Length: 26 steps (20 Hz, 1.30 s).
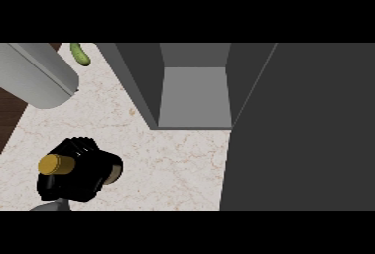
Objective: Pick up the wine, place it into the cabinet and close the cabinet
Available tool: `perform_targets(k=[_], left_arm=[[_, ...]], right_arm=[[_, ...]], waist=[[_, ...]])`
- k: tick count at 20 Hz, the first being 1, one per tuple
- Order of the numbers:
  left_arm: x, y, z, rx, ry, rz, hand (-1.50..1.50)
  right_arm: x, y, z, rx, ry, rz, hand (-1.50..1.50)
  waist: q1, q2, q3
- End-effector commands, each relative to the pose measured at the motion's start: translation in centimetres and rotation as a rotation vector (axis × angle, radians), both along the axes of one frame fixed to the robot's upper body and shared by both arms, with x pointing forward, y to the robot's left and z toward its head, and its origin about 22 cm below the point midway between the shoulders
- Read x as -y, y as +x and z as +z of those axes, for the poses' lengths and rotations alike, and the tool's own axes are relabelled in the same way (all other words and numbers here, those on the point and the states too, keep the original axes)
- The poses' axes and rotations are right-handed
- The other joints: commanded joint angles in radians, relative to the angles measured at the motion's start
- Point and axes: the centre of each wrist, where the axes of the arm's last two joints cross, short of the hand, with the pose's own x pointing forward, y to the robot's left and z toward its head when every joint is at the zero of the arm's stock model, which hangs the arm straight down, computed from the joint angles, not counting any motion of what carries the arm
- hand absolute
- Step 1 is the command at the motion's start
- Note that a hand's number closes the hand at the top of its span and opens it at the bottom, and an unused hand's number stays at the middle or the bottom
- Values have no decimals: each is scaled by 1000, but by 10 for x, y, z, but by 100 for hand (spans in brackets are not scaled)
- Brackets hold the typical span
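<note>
Head view: left hand (pixel 77 173) curled round the wine (pixel 57 164) near the counter (pixel 176 163) front-left corner, gold cap pointing left, apparently ready for carrying. Cabinet (pixel 194 94) stands open to receive it. Right hand unseen.

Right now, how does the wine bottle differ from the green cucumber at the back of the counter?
The dark wine bottle with the gold cap lies on its side, seen from above, with the black left hand curled round it; the small green cucumber lies flat and untouched. The bottle sits at the counter's near left; the cucumber lies at the far edge, beside the grey cylinder. Both are left of the open grey cabinet.
</note>
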Motion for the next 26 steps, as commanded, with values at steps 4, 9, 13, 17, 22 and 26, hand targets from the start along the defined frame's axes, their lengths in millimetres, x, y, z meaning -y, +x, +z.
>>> perform_targets(k=[4,9,13,17,22,26], left_arm=[[14,-1,47,24,-65,-86,150],[54,-6,81,-9,-47,-112,150],[77,-10,121,-9,-28,-147,150],[111,17,130,-30,-46,-206,150],[140,14,150,13,-67,-244,150],[173,9,172,0,-93,-249,150]], right_arm=[[2,-26,3,18,50,63,-150],[-4,-32,8,36,67,60,-150],[-4,-22,8,9,64,55,-150],[-10,-18,16,35,79,43,-150],[6,-15,15,12,60,53,-150],[0,-9,6,8,77,43,-150]], waist=[[-2,0,0],[-3,-1,0],[-2,0,0],[-8,2,-1],[-8,2,-1],[-8,2,0]])
